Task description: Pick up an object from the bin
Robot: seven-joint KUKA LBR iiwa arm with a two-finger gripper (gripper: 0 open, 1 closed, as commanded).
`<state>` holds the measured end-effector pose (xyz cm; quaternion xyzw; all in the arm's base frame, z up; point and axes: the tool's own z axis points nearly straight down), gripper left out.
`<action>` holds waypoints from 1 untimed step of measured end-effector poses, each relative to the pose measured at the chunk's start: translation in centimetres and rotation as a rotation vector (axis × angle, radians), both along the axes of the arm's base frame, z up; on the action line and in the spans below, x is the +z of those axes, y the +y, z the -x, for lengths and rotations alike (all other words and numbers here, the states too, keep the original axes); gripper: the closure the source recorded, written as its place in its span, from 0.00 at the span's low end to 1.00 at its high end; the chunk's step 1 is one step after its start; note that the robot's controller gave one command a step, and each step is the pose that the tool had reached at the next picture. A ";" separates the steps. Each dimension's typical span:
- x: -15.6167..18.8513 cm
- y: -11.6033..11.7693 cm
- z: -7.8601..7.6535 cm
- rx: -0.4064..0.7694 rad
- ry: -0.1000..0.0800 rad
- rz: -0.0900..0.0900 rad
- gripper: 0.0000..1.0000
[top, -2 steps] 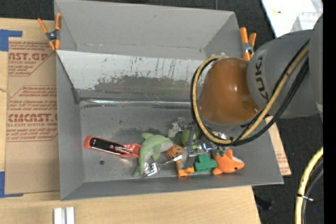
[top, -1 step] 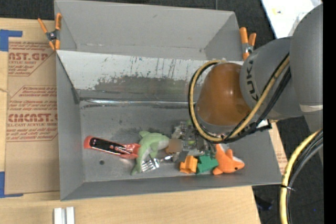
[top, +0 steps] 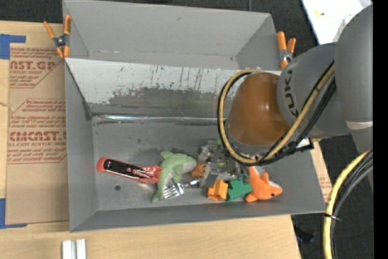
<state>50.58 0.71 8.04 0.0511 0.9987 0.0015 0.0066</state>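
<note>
**Asker:** Where is your claw?

**Robot:** My claw (top: 213,164) sits low in the grey bin (top: 163,33), at the front right of its floor. It is under the round orange cover (top: 257,109) on my wrist. The cover hides most of it, so I cannot tell whether the claw is spread or pressed together.

**Asker:** What lies around it?

**Robot:** Just to its left lies a pale green toy (top: 177,163). Just in front of the claw, an orange block (top: 216,191) touches a green block (top: 240,188). Beside those, to the right, is an orange fish toy (top: 265,188). Further left, apart from this cluster, a red and black tool (top: 127,170) lies flat on the bin floor.

**Asker:** How far along is the pick?

**Robot:** I judge it early to midway. My claw is down among the cluster, so the reach into the bin looks done. I see nothing pinched and nothing raised, and every thing rests on the floor. The claw sits between the green toy and the orange block, but I cannot say which one is its target. What is left is to close on one thing and lift it clear of the bin.
</note>
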 end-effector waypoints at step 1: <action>7.0 -0.3 -0.4 -0.025 0.005 -0.001 1.00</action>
